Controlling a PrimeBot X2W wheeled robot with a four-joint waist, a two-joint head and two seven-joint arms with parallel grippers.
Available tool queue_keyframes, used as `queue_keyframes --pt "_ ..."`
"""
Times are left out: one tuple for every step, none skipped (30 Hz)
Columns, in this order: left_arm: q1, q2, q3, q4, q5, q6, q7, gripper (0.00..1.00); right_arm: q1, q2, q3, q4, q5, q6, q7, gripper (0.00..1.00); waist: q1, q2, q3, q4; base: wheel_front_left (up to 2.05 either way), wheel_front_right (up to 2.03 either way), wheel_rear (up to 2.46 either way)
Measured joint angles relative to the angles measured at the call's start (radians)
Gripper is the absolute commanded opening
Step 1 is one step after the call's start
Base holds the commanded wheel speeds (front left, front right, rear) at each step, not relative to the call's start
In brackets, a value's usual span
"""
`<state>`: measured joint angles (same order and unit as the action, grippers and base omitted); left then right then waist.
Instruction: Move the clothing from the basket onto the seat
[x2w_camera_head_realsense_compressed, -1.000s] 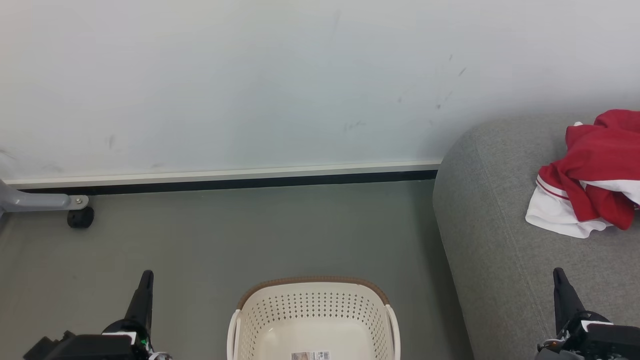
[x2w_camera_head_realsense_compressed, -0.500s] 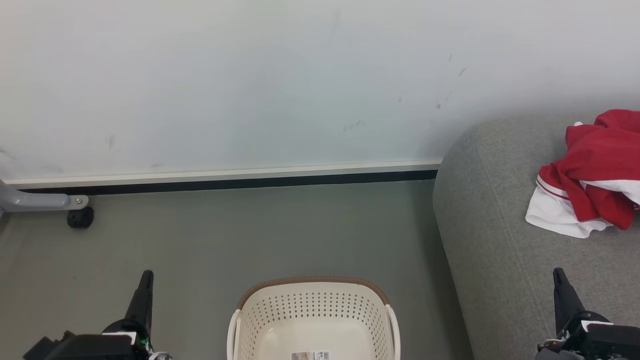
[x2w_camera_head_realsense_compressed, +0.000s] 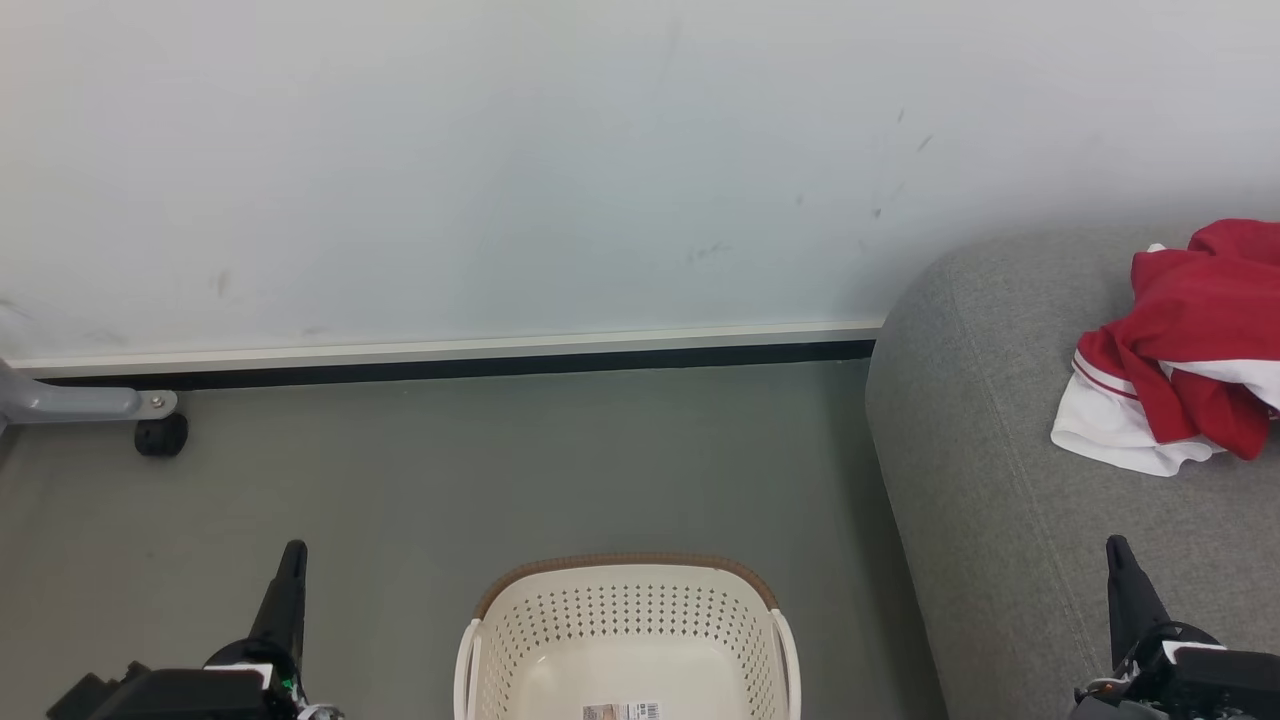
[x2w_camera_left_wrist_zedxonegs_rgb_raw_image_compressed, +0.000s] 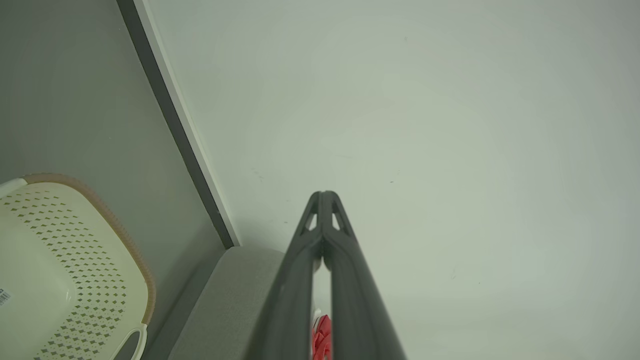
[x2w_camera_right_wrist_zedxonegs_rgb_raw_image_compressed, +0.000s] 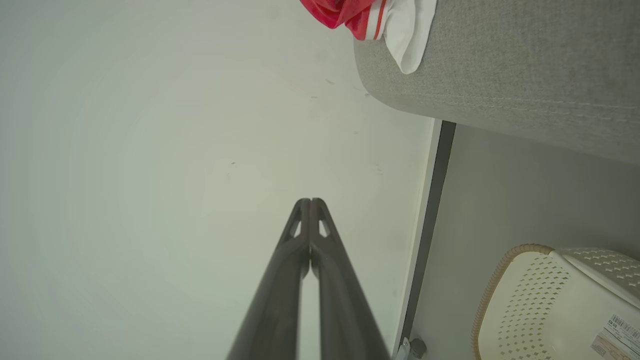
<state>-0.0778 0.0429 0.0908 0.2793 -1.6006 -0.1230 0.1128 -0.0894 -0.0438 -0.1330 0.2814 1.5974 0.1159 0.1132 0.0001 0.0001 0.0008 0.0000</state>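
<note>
Red-and-white clothing (x2w_camera_head_realsense_compressed: 1185, 335) lies heaped on the grey seat (x2w_camera_head_realsense_compressed: 980, 470) at the frame's right edge, well apart from the cream basket (x2w_camera_head_realsense_compressed: 625, 625) standing on the floor (x2w_camera_head_realsense_compressed: 480, 470) at bottom centre. Jaws of both arms, at the lower corners, are pressed together, gripping nothing.

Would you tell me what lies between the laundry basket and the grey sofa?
In the head view, a strip of bare grey floor separates the laundry basket from the sofa.

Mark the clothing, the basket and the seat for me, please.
clothing (x2w_camera_head_realsense_compressed: 1195, 320): head view, on the red fabric of the heap.
basket (x2w_camera_head_realsense_compressed: 625, 612): head view, on its perforated far wall.
seat (x2w_camera_head_realsense_compressed: 985, 500): head view, on bare grey upholstery.
</note>
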Motion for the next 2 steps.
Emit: queue_keyframes --pt "0.000 0.000 0.000 0.000 0.000 0.000 0.000 0.00 0.000 0.000 0.000 0.000 0.000 0.000 0.000 0.00 0.0000 0.0000 0.000 0.000 0.00 0.00 0.00" --pt "0.000 0.000 0.000 0.000 0.000 0.000 0.000 0.00 0.000 0.000 0.000 0.000 0.000 0.000 0.000 0.00 0.0000 0.0000 0.000 0.000 0.00 0.00 0.00"
